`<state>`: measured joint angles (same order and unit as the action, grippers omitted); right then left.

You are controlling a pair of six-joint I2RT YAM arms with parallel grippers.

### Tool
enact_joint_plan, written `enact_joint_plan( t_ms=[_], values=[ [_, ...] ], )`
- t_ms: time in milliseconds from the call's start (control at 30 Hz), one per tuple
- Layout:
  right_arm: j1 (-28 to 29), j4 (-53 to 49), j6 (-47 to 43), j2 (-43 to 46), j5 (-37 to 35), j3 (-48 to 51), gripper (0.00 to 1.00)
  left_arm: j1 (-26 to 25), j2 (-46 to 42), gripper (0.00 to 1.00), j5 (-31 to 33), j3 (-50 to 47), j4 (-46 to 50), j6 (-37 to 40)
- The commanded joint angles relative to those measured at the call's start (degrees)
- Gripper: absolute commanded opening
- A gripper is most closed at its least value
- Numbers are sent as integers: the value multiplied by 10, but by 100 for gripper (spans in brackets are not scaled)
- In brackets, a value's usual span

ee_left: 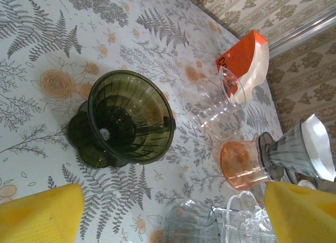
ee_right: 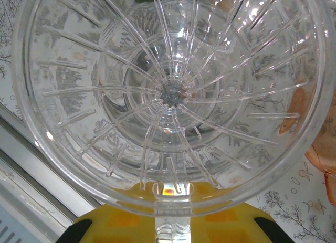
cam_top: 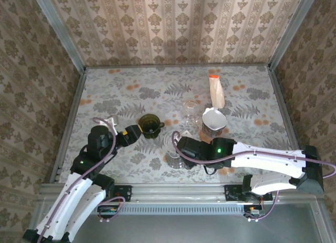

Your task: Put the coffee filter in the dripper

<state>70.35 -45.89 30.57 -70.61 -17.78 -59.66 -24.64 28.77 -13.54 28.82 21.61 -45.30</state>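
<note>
— As you look from above, where is the coffee filter [cam_top: 214, 117]?
— It sits open in the grey dripper [cam_top: 213, 129], right of the middle of the table [cam_top: 115, 96]. In the left wrist view an orange cup [ee_left: 242, 164] touches the base of that dripper.
— What stands around it?
— Just behind is a pack of filters [cam_top: 216, 90] with an orange top. A glass dripper [cam_top: 190, 111] is to the left of it. Further left is a green dripper [cam_top: 149, 125].
— Something in the way?
— The right arm lies across in front. The right gripper [ee_right: 170, 224] is closed on the edge of a clear dripper [ee_right: 168, 96]. The left gripper [cam_top: 135, 131] is wide open with nothing in it, just beside the green dripper.
— The count?
— One filter, one pack, four drippers, one orange cup.
</note>
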Motion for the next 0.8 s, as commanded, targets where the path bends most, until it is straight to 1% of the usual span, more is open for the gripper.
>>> enact_joint_plan(
  t_ms=[0,233,567,767],
  values=[
    [-4,1,14,2,-4,6,15,4,-5,90,-12,1,-15,-5],
    [-2,-23,25,7,10,1,15,4,-4,90,-13,-4,-21,-9],
    [-1,-32,32,-10,38,-7,17,4,-1,90,-12,3,-14,-5],
    [2,-52,41,-18,36,-13,20,4,-1,90,-11,3,-14,-6]
  ],
)
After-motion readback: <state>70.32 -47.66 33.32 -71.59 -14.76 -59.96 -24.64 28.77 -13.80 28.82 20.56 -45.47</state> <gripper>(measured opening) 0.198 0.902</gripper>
